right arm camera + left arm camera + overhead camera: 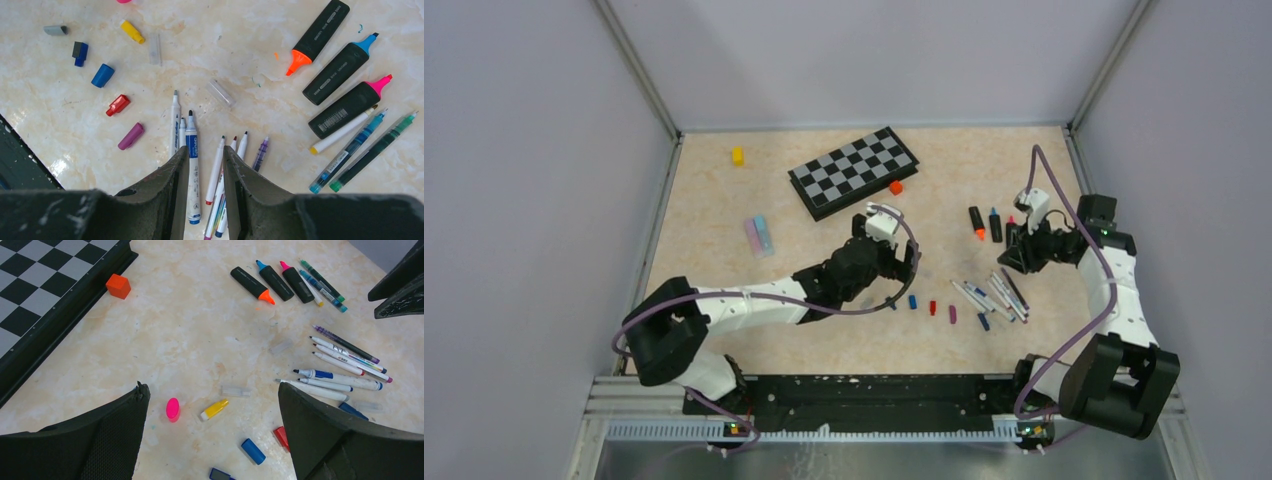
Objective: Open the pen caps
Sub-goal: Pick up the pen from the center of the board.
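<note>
With our left gripper spread wide and empty above the loose pen caps and our right gripper narrowed on nothing just over the uncapped pens, we judged that a low sweep by either might scatter them or drag bare tips across the table.

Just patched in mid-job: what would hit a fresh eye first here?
The three black highlighters lying uncapped on the right, orange, blue and pink tips bare. The loose caps are strewn beside a row of thin pens, with the left gripper wide open above them. The chessboard sits at the far middle.
</note>
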`<action>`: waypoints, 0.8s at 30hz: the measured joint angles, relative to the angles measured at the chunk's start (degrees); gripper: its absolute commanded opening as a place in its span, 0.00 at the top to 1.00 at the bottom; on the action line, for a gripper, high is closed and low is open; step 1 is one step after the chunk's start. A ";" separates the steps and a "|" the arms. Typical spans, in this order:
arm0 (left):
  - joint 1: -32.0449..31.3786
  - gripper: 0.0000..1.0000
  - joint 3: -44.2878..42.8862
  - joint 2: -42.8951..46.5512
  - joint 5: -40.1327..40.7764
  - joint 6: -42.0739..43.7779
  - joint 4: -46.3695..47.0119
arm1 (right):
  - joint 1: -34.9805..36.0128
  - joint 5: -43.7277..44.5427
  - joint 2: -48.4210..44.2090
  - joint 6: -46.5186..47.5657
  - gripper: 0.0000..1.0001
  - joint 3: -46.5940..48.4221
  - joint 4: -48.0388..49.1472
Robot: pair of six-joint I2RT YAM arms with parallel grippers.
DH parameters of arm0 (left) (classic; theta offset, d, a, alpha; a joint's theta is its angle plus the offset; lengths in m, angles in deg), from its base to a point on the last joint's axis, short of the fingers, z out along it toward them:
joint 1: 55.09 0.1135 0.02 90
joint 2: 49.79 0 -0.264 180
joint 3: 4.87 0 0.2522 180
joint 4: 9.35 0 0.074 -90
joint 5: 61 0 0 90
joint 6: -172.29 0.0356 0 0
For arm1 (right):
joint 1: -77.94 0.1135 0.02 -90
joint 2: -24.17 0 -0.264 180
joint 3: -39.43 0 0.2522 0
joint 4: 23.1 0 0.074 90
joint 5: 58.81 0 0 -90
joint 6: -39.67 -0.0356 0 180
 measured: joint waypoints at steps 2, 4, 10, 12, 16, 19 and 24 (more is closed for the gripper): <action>0.15 0.01 0.63 0.70 0.13 -0.04 0.02 | 0.00 -0.07 0.00 0.09 0.70 -0.15 -0.07; 0.42 0.01 1.27 1.14 0.13 -0.07 -0.04 | 0.00 -0.07 0.00 0.17 0.70 -0.15 -0.15; 1.49 0.01 2.58 1.66 0.15 -0.87 -0.48 | 0.00 -0.11 0.00 0.17 0.70 -0.15 -0.17; 1.86 0.01 2.73 1.70 0.15 -1.29 -0.76 | 0.00 -0.11 0.00 0.20 0.70 -0.17 -0.17; 2.45 0.01 2.86 1.81 0.15 -1.55 -0.94 | 0.00 -0.11 0.00 0.20 0.70 -0.17 -0.17; 2.71 0.01 3.26 2.49 0.17 -1.75 -1.20 | 0.00 -0.13 0.00 0.20 0.70 -0.15 -0.17; 3.23 0.01 3.65 3.43 0.20 -2.34 -1.36 | 0.00 -0.22 0.00 0.20 0.70 -0.17 -0.17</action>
